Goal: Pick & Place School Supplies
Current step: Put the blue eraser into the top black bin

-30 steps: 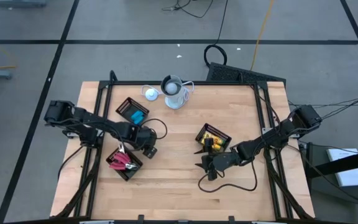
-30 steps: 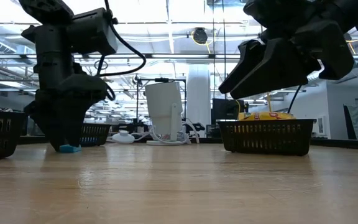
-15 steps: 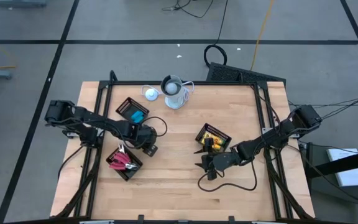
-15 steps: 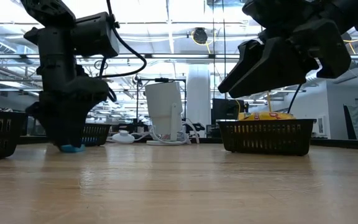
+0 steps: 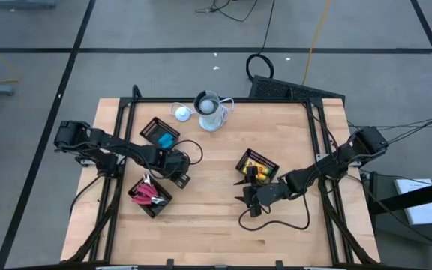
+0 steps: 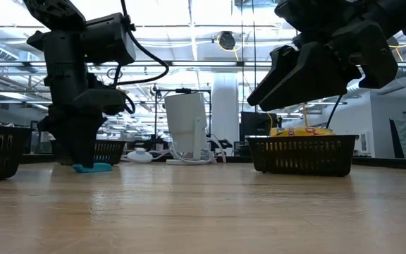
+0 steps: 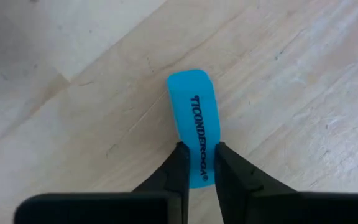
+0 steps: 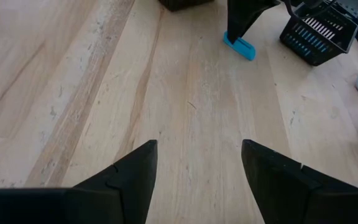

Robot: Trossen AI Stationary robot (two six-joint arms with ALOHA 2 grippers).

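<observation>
Wooden desk with black mesh baskets and two dark arms.
Left hand is clamped on one end of a light-blue rectangular eraser lying flat on the desk, beside the basket of red-handled tools. Right hand hovers, fingers wide apart, near the basket of yellow pieces.

Both arms matte black, jointed segments, black cables looping off wrists. Left claw: two slim tapered black fingers. Right claw: wider wedge-shaped black fingers.
</observation>
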